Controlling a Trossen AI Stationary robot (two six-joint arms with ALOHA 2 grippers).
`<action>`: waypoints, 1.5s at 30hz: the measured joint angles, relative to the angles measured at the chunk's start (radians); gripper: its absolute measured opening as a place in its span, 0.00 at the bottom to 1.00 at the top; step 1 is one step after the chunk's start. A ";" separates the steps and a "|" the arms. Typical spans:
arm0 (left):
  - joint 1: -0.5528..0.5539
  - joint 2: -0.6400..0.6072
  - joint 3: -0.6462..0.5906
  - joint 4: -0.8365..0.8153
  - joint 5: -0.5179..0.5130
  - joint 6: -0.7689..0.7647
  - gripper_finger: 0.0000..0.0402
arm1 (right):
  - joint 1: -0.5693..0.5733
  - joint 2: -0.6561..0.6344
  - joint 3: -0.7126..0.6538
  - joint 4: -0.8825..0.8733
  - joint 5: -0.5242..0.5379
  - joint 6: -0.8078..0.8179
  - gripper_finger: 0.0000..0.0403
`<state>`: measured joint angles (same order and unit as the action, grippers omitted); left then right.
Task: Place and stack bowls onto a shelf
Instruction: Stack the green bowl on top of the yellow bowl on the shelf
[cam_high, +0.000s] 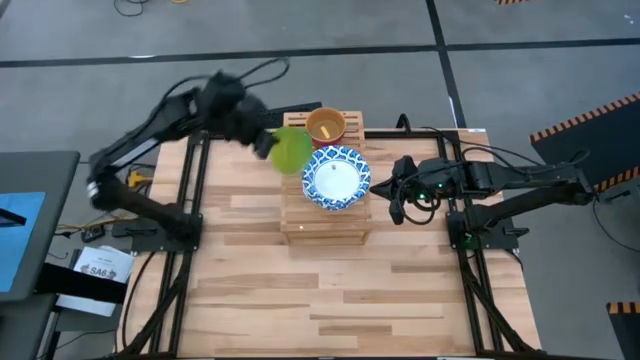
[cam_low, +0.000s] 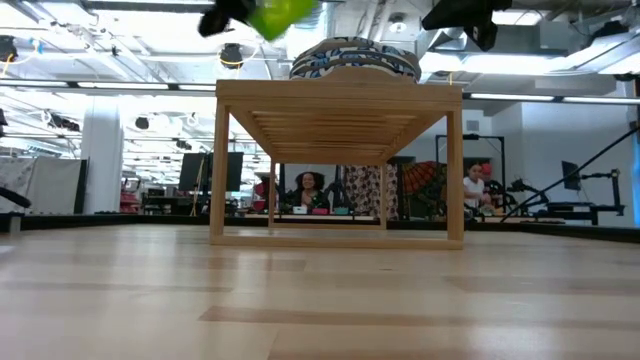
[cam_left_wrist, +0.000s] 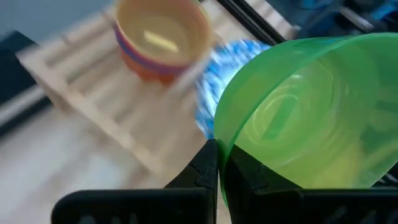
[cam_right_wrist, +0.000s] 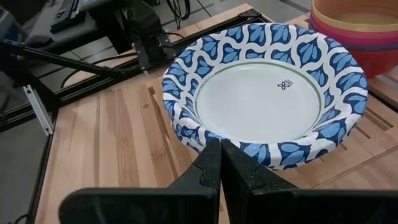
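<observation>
My left gripper (cam_high: 265, 143) is raised over the shelf's far left corner, shut on a translucent green bowl (cam_high: 291, 150), which also shows at the top of the low view (cam_low: 281, 14). The light wooden slatted shelf (cam_high: 300, 222) carries a wide white bowl with a blue patterned rim (cam_high: 336, 178) resting on its base. At the shelf's far end stands a nested stack of small bowls (cam_high: 326, 125), yellow-orange inside. My right gripper (cam_high: 395, 193) hovers just right of the shelf, shut and empty, its tips (cam_right_wrist: 220, 158) close before the white bowl (cam_right_wrist: 267, 93). My left gripper (cam_left_wrist: 219, 165) pinches the green bowl's rim (cam_left_wrist: 225, 140) between its two fingers, one finger inside the bowl and one outside. The bowl (cam_left_wrist: 305, 118) is lifted clear of the shelf and tilted, its opening turned sideways toward the camera.
The shelf stands in the middle of a larger wooden tabletop (cam_high: 350, 290), whose near half is bare. Black frame rails (cam_high: 190, 200) run along both sides of the table. Slats near the small-bowl stack (cam_left_wrist: 161, 40) lie bare. People sit in the room behind (cam_low: 310, 190).
</observation>
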<state>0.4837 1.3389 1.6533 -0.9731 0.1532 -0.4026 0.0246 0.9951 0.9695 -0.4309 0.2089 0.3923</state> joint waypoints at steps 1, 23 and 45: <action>0.023 0.042 0.031 0.003 0.001 0.026 0.00 | 0.000 0.000 0.000 0.000 0.000 0.000 0.07; 0.171 0.558 0.379 0.066 0.005 0.101 0.01 | 0.030 0.101 0.002 0.036 -0.001 0.019 0.07; 0.195 0.536 0.667 -0.135 0.029 0.300 0.44 | 0.019 0.047 0.001 0.226 -0.001 -0.067 0.07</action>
<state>0.6791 1.8745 2.3199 -1.1086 0.1822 -0.1029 0.0433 1.0425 0.9703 -0.2052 0.2079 0.3254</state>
